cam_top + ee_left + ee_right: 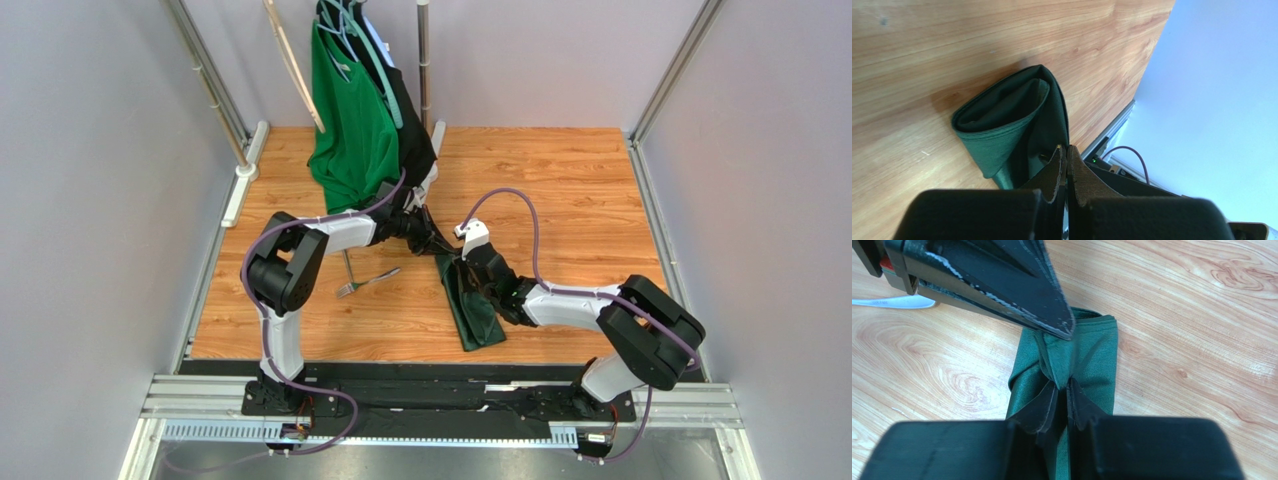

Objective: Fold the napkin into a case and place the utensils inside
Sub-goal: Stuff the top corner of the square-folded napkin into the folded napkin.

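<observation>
The napkin (472,310) lies on the worktop (580,200) just below the middle of the top view. It is folded into a long, narrow strip that runs from centre frame down and slightly right. Both arms meet at its upper end.

The left fingers (1059,167) are pressed together, with no gap between them in the left wrist view. Their tips rest against the edge of the napkin's end; whether any cloth is caught between them cannot be told. In that view the end of the napkin (1007,120) sits at centre frame, showing layered folds with a hollow between them.

The right fingers (1048,401) are drawn close and pinch a raised ridge of the cloth, at lower centre of the right wrist view. Just above, the pointed left fingers (1002,280) come in from the upper left, and their tip touches the napkin (1097,355).

The utensils (365,282) lie on the bare wood left of the napkin and apart from it, a fork among them.

At the top of the top view a brighter green T-shirt (350,120) hangs with a black garment (418,140) just beside it.
</observation>
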You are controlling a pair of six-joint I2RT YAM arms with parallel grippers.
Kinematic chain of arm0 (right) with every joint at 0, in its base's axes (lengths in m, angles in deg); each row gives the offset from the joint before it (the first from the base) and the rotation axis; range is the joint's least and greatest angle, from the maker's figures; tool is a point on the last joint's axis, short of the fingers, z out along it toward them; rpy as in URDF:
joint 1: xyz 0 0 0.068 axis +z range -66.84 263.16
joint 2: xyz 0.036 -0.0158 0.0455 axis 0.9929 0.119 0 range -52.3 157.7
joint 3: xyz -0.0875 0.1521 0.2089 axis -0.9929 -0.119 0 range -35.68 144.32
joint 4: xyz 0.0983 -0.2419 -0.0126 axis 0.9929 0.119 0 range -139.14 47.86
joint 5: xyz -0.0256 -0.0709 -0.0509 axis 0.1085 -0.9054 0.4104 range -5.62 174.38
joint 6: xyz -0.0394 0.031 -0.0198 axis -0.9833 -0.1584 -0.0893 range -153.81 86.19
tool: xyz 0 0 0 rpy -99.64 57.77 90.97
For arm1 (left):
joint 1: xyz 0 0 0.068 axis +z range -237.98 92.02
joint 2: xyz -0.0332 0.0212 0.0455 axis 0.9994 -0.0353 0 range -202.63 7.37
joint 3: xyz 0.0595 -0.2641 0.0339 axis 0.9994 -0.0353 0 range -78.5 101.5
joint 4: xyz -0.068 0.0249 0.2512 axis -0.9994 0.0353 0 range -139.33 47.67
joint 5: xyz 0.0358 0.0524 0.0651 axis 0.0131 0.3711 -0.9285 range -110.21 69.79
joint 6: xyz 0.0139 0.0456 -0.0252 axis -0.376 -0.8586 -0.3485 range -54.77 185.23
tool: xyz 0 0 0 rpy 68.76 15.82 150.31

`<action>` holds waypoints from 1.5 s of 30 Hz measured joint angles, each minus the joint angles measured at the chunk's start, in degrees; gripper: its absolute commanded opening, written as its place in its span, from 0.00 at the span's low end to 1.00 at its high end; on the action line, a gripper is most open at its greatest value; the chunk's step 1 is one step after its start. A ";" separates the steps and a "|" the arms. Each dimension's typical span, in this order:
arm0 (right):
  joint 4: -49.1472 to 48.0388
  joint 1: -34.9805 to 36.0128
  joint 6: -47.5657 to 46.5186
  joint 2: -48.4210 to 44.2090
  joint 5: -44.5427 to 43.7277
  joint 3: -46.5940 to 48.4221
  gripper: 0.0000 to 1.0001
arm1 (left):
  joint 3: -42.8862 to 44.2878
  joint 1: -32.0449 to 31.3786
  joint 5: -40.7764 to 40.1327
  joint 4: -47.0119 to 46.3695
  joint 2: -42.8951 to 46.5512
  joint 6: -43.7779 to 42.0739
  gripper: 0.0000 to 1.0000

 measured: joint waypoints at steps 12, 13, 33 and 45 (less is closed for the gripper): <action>-0.04 0.00 0.79 -1.07 -0.37 -0.61 0.00 | -0.81 0.61 1.09 0.28 0.00 -2.27 0.00; 0.22 0.00 0.79 -1.07 -0.15 -0.57 0.00 | -0.79 0.61 1.09 0.35 0.00 -2.60 0.00; 8.59 -1.29 -2.16 0.66 5.79 2.51 0.00 | 4.31 0.20 -8.20 14.51 4.42 -20.22 0.77; 8.92 -1.62 -3.41 0.90 6.56 3.23 0.00 | 6.62 -1.84 -3.96 16.68 1.88 -18.71 0.70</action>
